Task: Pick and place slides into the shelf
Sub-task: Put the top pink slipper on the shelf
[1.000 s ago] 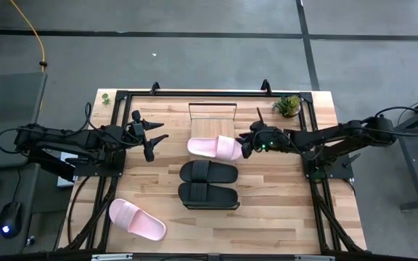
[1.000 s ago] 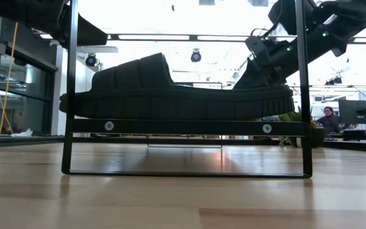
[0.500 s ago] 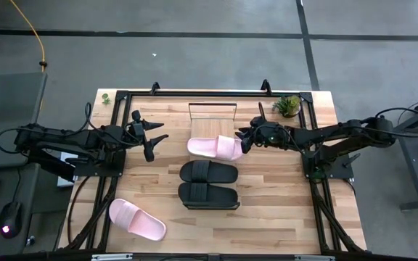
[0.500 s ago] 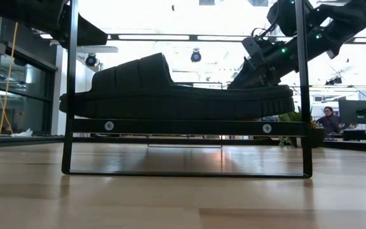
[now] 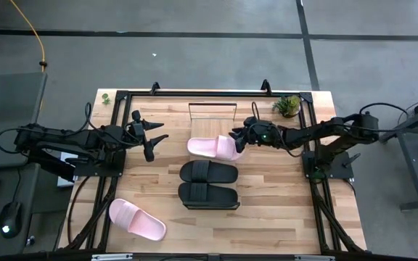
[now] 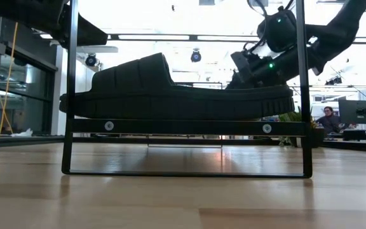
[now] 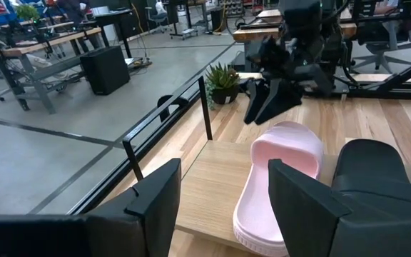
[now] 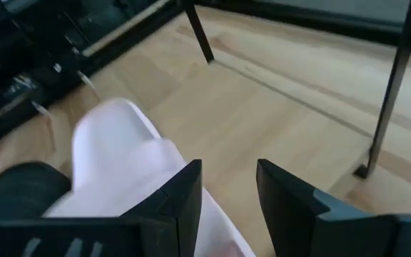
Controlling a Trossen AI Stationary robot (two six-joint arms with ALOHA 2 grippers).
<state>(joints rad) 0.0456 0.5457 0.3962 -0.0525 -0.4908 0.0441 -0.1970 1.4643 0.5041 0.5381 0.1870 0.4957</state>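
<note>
One pale pink slide (image 5: 212, 148) lies sole-down across the shelf board (image 5: 207, 129), which has a black wire frame at its far end. Two black slides (image 5: 208, 172) (image 5: 208, 195) lie on the board nearer to me; the low view shows the nearest (image 6: 170, 95). A second pink slide (image 5: 136, 219) rests on the table near the left corner. My right gripper (image 5: 236, 138) is open and hangs just over the shelved pink slide's right end (image 7: 291, 135), fingers angled in toward the slide. My left gripper (image 5: 157, 143) waits open to the left of the shelf (image 7: 223, 178).
A small potted plant (image 5: 289, 106) stands at the table's far right corner. Black frame rails (image 5: 122, 94) run around the tabletop. Bare wood lies right of the shelf and along the near edge. A person (image 6: 328, 117) sits far off in the room.
My right gripper has moved toward the table's left, from beside the pink slide's right end to over it, its arm reaching farther in. The slides and my left arm have kept still.
</note>
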